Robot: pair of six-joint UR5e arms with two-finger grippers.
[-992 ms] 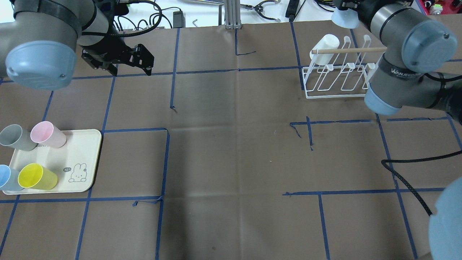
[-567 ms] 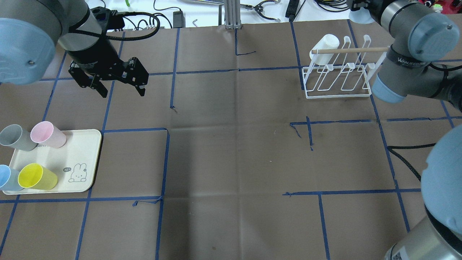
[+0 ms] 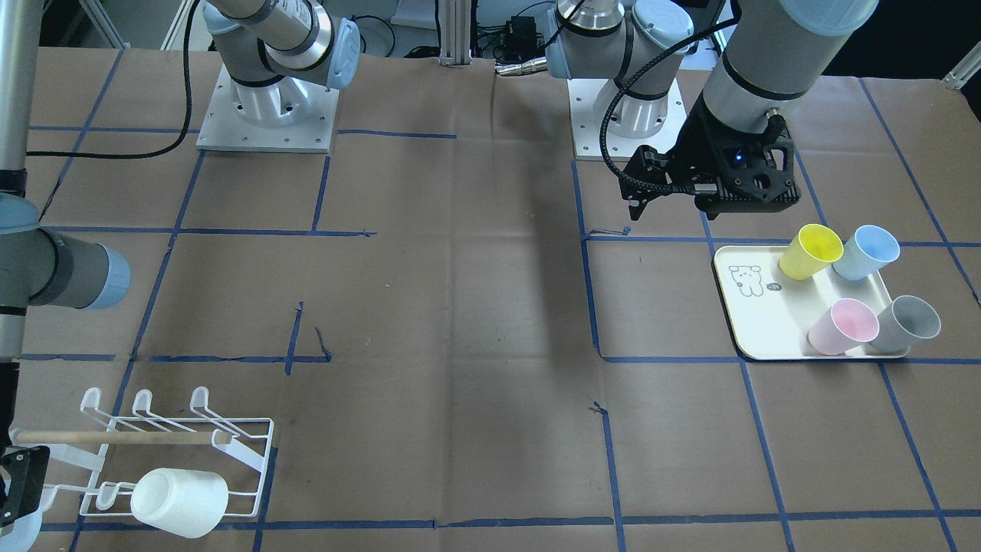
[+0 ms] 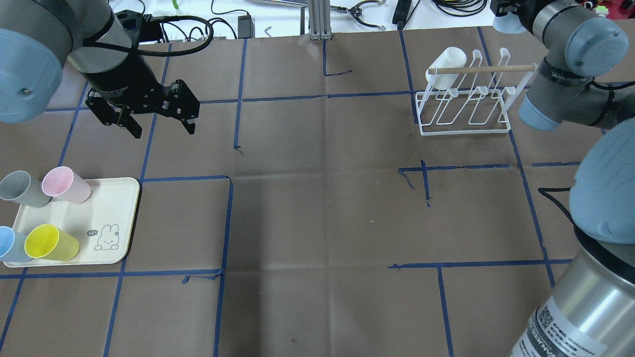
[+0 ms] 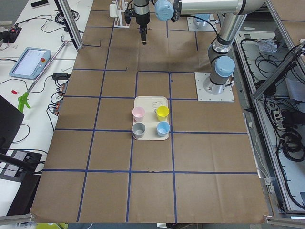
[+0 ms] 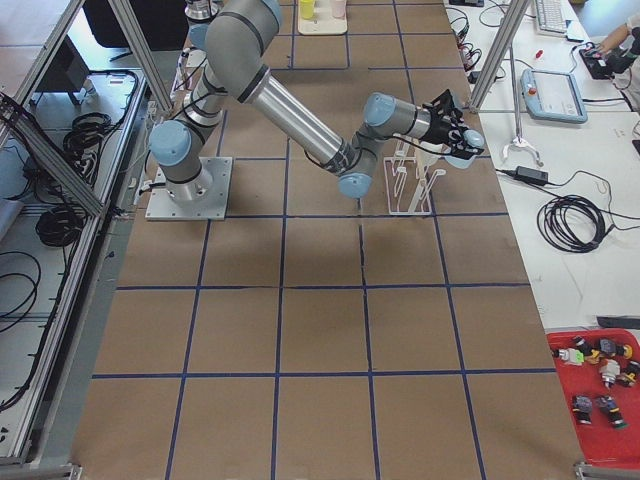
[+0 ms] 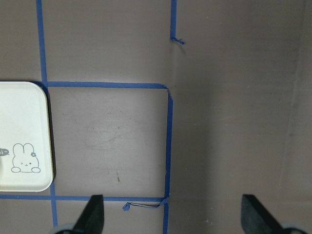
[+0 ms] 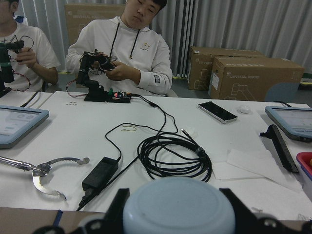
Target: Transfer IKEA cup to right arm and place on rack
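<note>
My right gripper [image 4: 503, 15] is shut on a pale blue cup [image 4: 507, 25] beyond the far right end of the white wire rack [image 4: 466, 106]. In the right wrist view the cup [image 8: 178, 217] sits between the black fingers [image 8: 117, 207]. A white cup [image 4: 446, 62] hangs on the rack's far left prong. My left gripper [image 4: 163, 130] is open and empty, held above the paper beyond the cream tray [image 4: 114, 208]. Pink [image 4: 64, 184], grey [image 4: 22, 188], yellow [image 4: 49, 243] and blue [image 4: 10, 244] cups stand on the tray.
Brown paper with blue tape lines covers the table. Cables, tools and tablets lie on the white bench [image 8: 161, 141] past the far edge, where two people sit. The tray's corner [image 7: 19, 136] shows in the left wrist view. A black cable [image 4: 550, 196] trails near my right arm.
My left gripper has come forward and left, toward the tray, still open. My right gripper has carried the pale blue cup to the right, past the rack's far right corner.
</note>
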